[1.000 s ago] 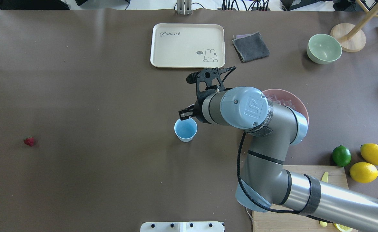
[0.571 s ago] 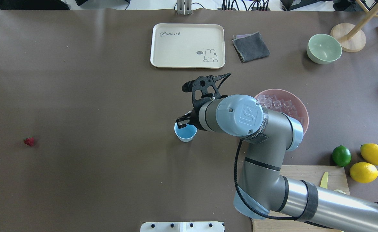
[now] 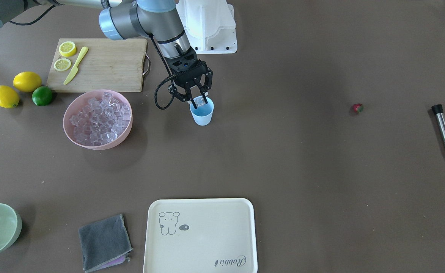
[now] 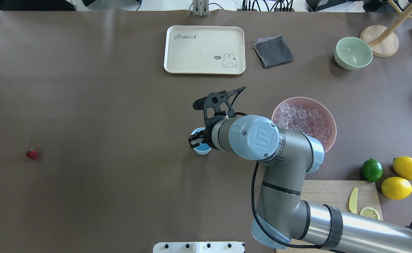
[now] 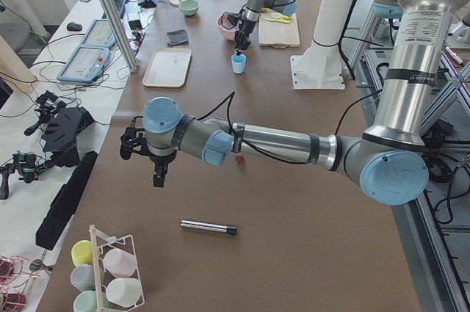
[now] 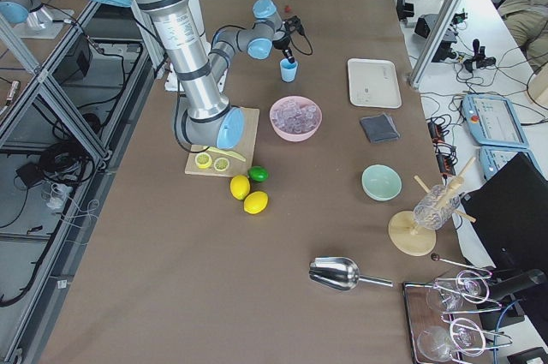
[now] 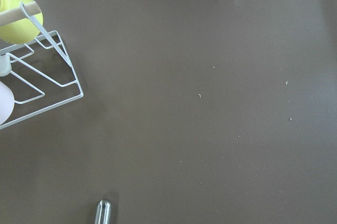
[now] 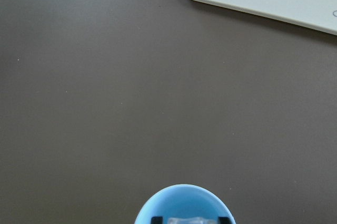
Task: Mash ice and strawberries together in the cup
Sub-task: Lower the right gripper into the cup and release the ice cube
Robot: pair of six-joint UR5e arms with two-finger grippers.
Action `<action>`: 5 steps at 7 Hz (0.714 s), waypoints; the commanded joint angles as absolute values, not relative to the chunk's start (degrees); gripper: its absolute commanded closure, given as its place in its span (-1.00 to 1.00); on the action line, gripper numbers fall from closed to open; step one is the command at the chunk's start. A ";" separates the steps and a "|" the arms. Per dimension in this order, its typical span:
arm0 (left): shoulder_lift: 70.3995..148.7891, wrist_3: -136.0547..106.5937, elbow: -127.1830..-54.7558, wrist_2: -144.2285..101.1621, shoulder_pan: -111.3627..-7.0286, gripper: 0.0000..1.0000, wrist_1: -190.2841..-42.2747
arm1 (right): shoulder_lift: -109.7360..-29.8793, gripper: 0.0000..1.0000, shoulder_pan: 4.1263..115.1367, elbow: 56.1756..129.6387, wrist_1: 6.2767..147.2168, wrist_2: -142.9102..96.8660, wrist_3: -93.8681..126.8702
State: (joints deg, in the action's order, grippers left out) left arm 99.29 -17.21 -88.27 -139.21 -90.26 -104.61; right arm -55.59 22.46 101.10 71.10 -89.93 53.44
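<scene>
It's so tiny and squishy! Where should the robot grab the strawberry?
Pinch the strawberry gently across its red sides, coming straight down from above. It lies alone on the bare table, so the fingers should fit on either side.

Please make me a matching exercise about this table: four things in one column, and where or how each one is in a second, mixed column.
1 strawberry
2 yellow knife
3 lime
4 right claw

A on the wooden board
B shut on an ice cube above the cup
C beside the lemons
D alone on the table, far from the cup

Pairs: 1-D, 2-A, 3-C, 4-B
</scene>
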 commanded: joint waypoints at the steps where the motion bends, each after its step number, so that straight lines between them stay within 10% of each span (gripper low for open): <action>1: 98.44 -17.23 -88.33 -139.22 -90.35 -0.97 -105.38 | -55.89 -1.00 22.67 99.50 66.82 -89.82 52.91; 5: 98.44 -17.05 -88.86 -138.52 -91.14 -0.97 -105.82 | -56.51 -1.00 31.76 101.51 66.80 -101.85 55.80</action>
State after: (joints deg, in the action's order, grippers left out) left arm 98.41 -17.13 -88.73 -138.87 -90.90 -105.65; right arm -56.22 26.98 100.60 66.90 -93.92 54.65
